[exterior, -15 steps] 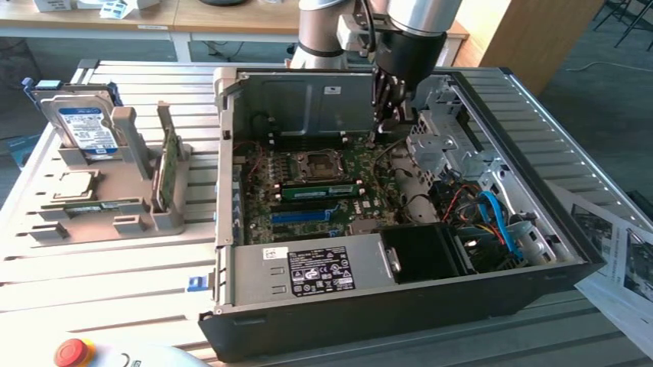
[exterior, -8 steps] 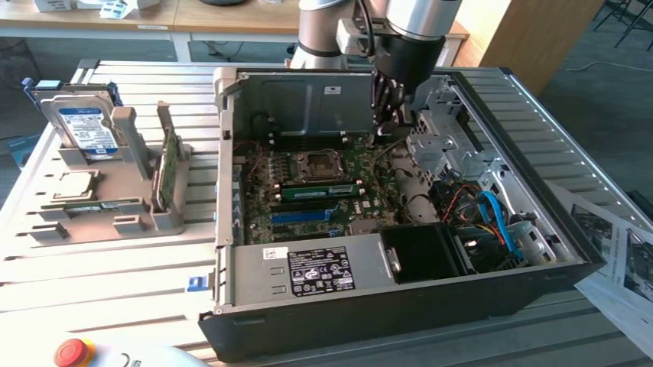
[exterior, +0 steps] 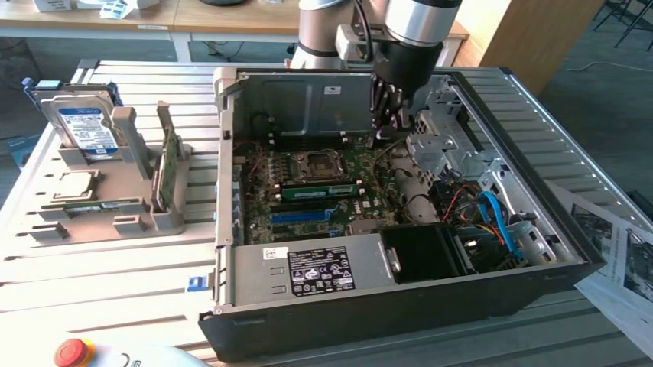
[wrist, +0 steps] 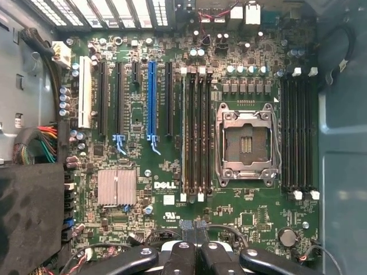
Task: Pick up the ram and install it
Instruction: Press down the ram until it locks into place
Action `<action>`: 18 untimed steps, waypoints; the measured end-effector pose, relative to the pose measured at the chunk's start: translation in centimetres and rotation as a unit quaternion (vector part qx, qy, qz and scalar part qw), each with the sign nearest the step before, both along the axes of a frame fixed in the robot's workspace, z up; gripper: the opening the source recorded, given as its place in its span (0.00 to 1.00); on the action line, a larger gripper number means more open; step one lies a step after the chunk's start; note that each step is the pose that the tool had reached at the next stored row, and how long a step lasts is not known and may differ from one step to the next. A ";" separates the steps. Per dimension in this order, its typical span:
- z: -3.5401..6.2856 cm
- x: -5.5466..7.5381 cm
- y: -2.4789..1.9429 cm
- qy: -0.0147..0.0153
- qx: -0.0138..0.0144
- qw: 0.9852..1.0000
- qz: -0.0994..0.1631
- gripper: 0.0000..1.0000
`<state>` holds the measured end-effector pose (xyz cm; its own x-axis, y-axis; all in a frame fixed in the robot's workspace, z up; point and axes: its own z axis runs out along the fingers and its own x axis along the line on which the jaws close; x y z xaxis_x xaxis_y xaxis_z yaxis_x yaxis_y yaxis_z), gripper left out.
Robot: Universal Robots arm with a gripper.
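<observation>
We see in the exterior view an open computer case (exterior: 408, 313) lying on a slatted tabletop (exterior: 102, 267). The ram (exterior: 318, 191) stands on its long edge on the motherboard, in a slot between the empty processor socket (exterior: 318, 163) and the blue slot (exterior: 306, 216), its green face turned to the near side. The hand (exterior: 394, 130) hangs inside the far part of the case, just beside the metal drive cage (exterior: 441, 149), apart from the ram and touching nothing we can make out. That view does not settle how the fingers stand, but the wrist view does: the hand (wrist: 195, 251) has its two dark fingers (wrist: 182, 255) pressed together with nothing between them. The wrist view also looks straight down on the board, so we see the processor socket (wrist: 248, 137), the blue slot (wrist: 152, 100), a ribbed heatsink (wrist: 117, 187) and the bank of memory slots (wrist: 198, 134) between socket and blue slot. From above we cannot tell which slot carries the stick. At the exterior view's left, a grey holder (exterior: 138, 195) on the tabletop carries a blue-labelled hard drive (exterior: 84, 126) and an upright green card (exterior: 168, 164).
</observation>
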<state>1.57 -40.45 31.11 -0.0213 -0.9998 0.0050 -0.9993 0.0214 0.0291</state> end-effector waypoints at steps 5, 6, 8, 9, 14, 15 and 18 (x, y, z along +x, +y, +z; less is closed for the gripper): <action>-0.35 0.0 0.00 0.000 0.000 1.000 0.000 0.10; -0.43 0.0 0.00 0.000 0.000 1.000 0.000 0.10; -0.60 0.0 0.00 0.000 0.000 1.000 0.000 0.10; -0.70 0.0 0.00 0.000 0.000 1.000 0.000 0.10; -1.22 0.0 0.00 0.000 0.000 1.000 0.000 0.10; -1.31 0.0 0.00 0.000 0.000 1.000 0.000 0.10; -1.61 0.0 0.00 0.000 0.000 1.000 0.000 0.10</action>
